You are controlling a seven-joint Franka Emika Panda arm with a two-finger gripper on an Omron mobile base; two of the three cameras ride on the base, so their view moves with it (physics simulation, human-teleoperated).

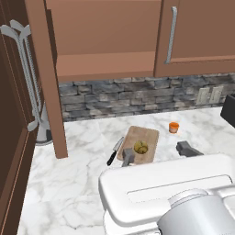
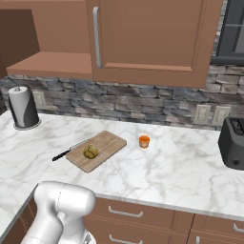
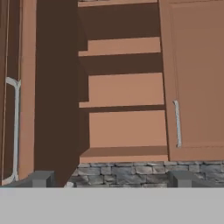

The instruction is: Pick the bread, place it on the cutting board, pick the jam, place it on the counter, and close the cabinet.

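On the tabletop there is one cutting board carrying one bread. One knife lies at its left, one jam at its right. One paper towel roll stands far left, one toaster right. Three wall outlets show. One cabinet holds three shelves.

Counter: cutting board w/ bread; knife; jam; toaster.

The bread sat on the cutting board; the jam stood on the worktop right of it, below my cabinet.
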